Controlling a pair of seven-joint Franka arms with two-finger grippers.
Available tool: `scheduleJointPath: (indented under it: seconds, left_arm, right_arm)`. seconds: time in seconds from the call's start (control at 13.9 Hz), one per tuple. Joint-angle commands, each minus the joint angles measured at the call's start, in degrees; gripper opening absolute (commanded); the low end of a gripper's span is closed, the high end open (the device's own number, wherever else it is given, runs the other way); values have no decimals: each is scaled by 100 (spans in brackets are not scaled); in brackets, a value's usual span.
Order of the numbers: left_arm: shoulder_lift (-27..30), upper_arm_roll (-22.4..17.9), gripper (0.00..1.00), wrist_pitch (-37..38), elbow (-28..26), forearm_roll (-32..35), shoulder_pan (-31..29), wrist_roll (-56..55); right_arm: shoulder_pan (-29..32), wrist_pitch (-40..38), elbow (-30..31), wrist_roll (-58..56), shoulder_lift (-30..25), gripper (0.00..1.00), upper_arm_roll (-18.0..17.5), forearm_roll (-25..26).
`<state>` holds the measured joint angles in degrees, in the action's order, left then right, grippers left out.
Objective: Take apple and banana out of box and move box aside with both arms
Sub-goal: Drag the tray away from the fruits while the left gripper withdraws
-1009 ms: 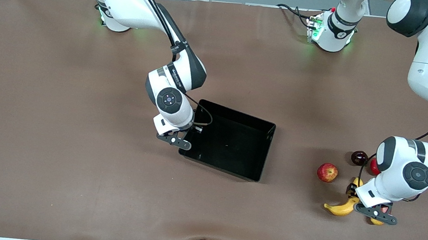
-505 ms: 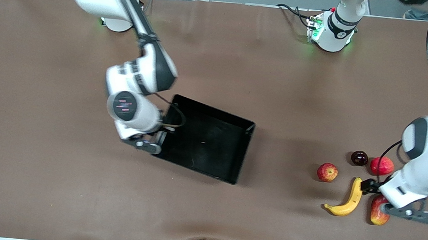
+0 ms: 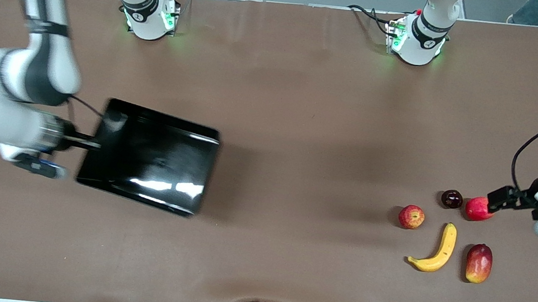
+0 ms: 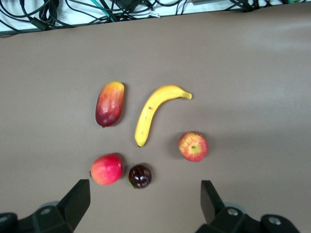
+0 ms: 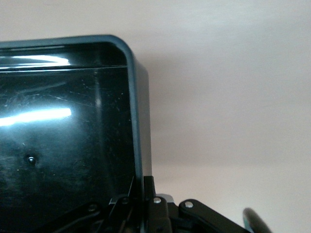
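Note:
The glossy black box hangs tilted above the table toward the right arm's end. My right gripper is shut on its short wall, and in the right wrist view the fingers clamp the box wall. The yellow banana and the red apple with yellow streaks lie on the table toward the left arm's end. My left gripper is open and empty, up over a round red fruit. The left wrist view shows the banana and the apple past my open gripper.
A red-and-yellow mango lies beside the banana. A dark plum lies beside the round red fruit. Both also show in the left wrist view: the mango and the plum. Cables run along the table edge.
My right gripper has carried the box from the table's middle toward the right arm's end and lifted it. My left gripper has risen from the banana and moved over the round red fruit.

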<state>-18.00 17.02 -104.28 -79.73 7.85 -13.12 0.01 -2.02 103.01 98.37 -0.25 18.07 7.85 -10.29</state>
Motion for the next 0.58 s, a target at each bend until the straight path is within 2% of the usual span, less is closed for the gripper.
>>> scheduleJointPath:
  seconds: [0.0, 0.14, 0.36, 0.5]
  left_arm:
    - [419, 47, 100, 389, -183, -213, -15, -53]
    - [534, 161, 100, 531, -166, -196, -50, -45]
    - [657, 118, 100, 645, -209, -213, 2, -53]
    - [832, 39, 100, 795, -445, -222, 212, -141]
  right_arm:
    - [1008, 314, 437, -1333, -216, 0, -170, 44]
    - [1369, 954, 910, -1662, -216, 0, -170, 386]
    - [1756, 2184, 1797, -2117, -199, 0, -187, 493]
    - [1775, 2749, 2063, -2137, 2, 0, -188, 493]
